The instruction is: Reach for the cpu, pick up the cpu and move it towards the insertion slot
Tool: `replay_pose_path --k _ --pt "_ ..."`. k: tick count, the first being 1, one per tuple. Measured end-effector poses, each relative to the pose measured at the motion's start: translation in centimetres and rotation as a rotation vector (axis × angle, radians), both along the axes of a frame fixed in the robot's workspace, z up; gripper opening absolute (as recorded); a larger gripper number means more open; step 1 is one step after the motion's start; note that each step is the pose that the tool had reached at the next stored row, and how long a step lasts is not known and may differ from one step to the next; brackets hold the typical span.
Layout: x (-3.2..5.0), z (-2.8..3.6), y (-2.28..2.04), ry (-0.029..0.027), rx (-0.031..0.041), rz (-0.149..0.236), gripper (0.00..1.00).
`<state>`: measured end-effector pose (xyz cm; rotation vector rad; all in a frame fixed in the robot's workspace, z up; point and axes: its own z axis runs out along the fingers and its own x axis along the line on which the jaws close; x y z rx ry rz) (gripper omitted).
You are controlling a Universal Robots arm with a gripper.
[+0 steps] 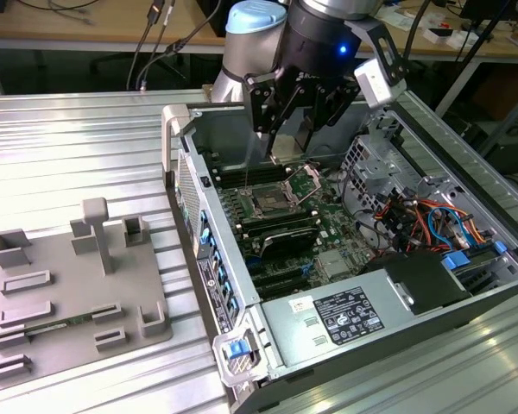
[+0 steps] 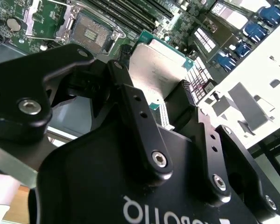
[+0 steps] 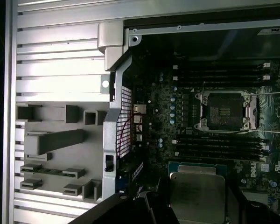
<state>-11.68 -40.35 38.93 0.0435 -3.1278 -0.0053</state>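
The cpu (image 2: 161, 60), a flat square chip with a silvery top and a thin green rim, sits between the black fingers (image 2: 130, 107) of my gripper (image 2: 154, 79), which is shut on it. In the first wrist view the cpu (image 3: 196, 193) hangs above the green motherboard, a short way from the insertion slot (image 3: 222, 111). The insertion slot (image 1: 270, 205) has a silver frame and a dark centre, and its lid stands open. In the exterior view my gripper (image 1: 298, 116) hovers inside the open computer case, above and slightly behind the slot.
A grey plastic tray (image 1: 69, 285) with raised blocks lies on the ribbed metal table at the exterior view's left. The case wall (image 1: 198, 198) stands between tray and motherboard. Long black memory slots (image 3: 219, 144) flank the socket. Cables and drive bays (image 1: 432, 224) crowd the case's right side.
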Motion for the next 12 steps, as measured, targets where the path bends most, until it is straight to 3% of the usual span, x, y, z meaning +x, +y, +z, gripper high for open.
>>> replay_pose_path --k 9,12 --pt "1.39 -0.08 0.05 0.0 -0.0001 0.0 0.55" --pt "1.44 -0.09 0.05 -0.0001 0.0001 0.0 0.55"
